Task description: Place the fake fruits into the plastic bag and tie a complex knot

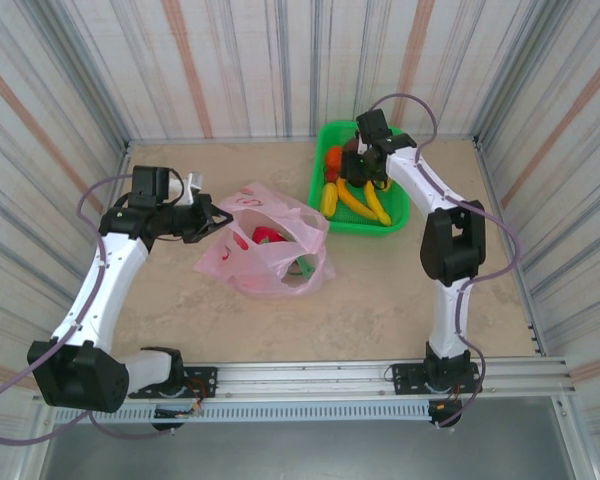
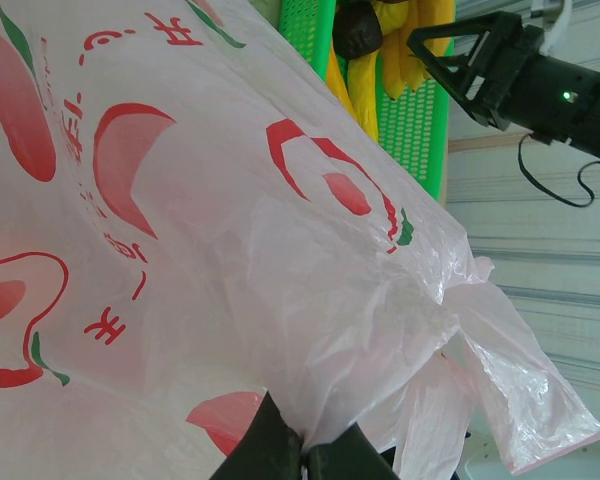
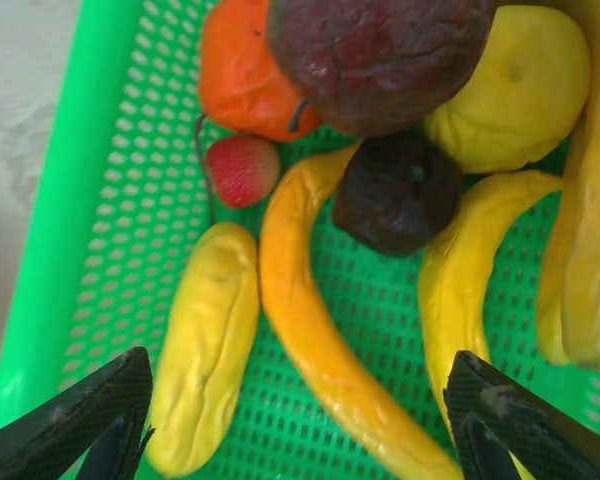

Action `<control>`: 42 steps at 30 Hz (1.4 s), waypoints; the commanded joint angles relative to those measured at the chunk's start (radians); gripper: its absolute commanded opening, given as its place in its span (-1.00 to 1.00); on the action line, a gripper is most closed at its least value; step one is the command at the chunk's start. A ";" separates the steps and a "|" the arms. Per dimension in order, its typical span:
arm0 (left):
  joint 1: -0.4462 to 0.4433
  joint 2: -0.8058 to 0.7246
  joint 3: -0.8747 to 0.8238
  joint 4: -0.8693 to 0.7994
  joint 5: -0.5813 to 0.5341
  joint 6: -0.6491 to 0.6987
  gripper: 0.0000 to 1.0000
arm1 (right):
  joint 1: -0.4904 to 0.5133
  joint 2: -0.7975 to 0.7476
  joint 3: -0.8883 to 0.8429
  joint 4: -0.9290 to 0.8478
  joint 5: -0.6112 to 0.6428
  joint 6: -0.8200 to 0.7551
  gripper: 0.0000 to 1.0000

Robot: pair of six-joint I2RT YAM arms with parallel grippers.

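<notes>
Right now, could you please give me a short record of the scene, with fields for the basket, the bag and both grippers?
basket: green, holding bananas and other fruit
bag: pink, on the table left of the basket, red and green fruit inside
left gripper: shut on bag film
right gripper: open, above the basket's fruit

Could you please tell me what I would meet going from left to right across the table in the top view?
The left gripper, shut on the bag → bag → basket.
</notes>
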 commanded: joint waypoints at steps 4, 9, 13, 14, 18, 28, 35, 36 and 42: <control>0.008 -0.014 0.026 -0.026 -0.003 0.022 -1.00 | -0.002 0.114 0.103 -0.041 0.112 -0.028 0.44; 0.008 -0.014 0.023 -0.027 -0.001 0.021 -1.00 | -0.009 0.169 0.126 -0.039 0.123 -0.005 0.40; 0.008 -0.014 0.022 -0.025 0.000 0.021 -1.00 | -0.014 0.204 0.140 -0.022 0.112 0.001 0.38; 0.008 -0.014 0.022 -0.027 0.000 0.021 -1.00 | -0.016 0.213 0.148 -0.022 0.113 0.002 0.38; 0.008 -0.014 0.022 -0.027 0.000 0.022 -1.00 | -0.023 0.253 0.186 -0.020 0.114 0.003 0.36; 0.008 -0.013 0.023 -0.030 -0.001 0.020 -1.00 | -0.043 0.313 0.236 -0.030 0.112 0.016 0.38; 0.008 -0.008 0.024 -0.028 -0.001 0.019 -1.00 | -0.043 0.360 0.254 -0.035 0.111 0.015 0.39; 0.008 -0.008 0.024 -0.028 -0.002 0.019 -1.00 | -0.043 0.367 0.258 -0.036 0.109 0.013 0.38; 0.008 -0.008 0.022 -0.029 0.000 0.018 -1.00 | -0.043 0.393 0.278 -0.042 0.109 0.013 0.29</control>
